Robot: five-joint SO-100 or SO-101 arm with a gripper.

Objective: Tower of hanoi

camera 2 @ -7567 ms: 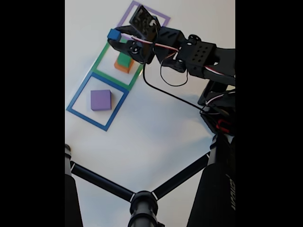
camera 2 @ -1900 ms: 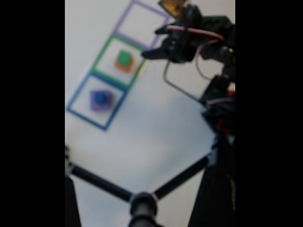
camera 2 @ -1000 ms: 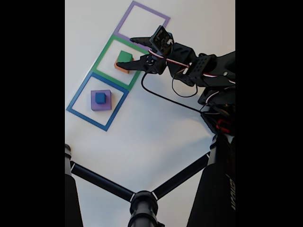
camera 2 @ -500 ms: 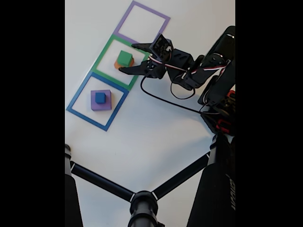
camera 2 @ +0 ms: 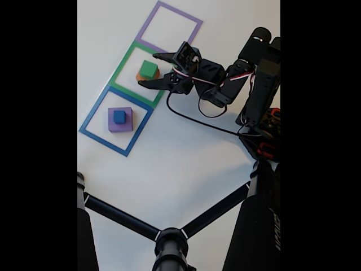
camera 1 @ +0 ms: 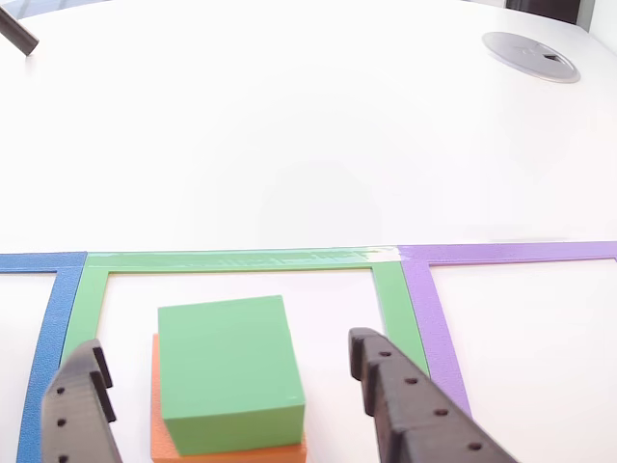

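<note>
A green cube (camera 2: pixel 148 69) sits on an orange block (camera 2: pixel 139 77) inside the green taped square (camera 2: pixel 121 70). In the other view the green cube (camera 1: pixel 228 371) on the orange block (camera 1: pixel 159 439) fills the lower left. My gripper (camera 2: pixel 148 69) is open, with one finger on each side of the green cube and not touching it. Its black fingers (camera 1: pixel 410 410) flank the cube in the gripper (camera 1: pixel 224 345). A small blue cube (camera 2: pixel 119 116) rests on a purple block (camera 2: pixel 127 123) in the blue square (camera 2: pixel 90 121). Nothing lies inside the purple square (camera 2: pixel 148 22).
Black tripod legs (camera 2: pixel 121 217) cross the lower table, and the arm's base (camera 2: pixel 262 141) stands at the right. A black cable (camera 2: pixel 197 113) loops over the table by the arm. A round grey grommet (camera 1: pixel 530 56) sits far back on the white table.
The open gripper has moved left and down, so its fingers now straddle the green cube. The elbow has risen. Earlier, the blue cube was set on the purple block.
</note>
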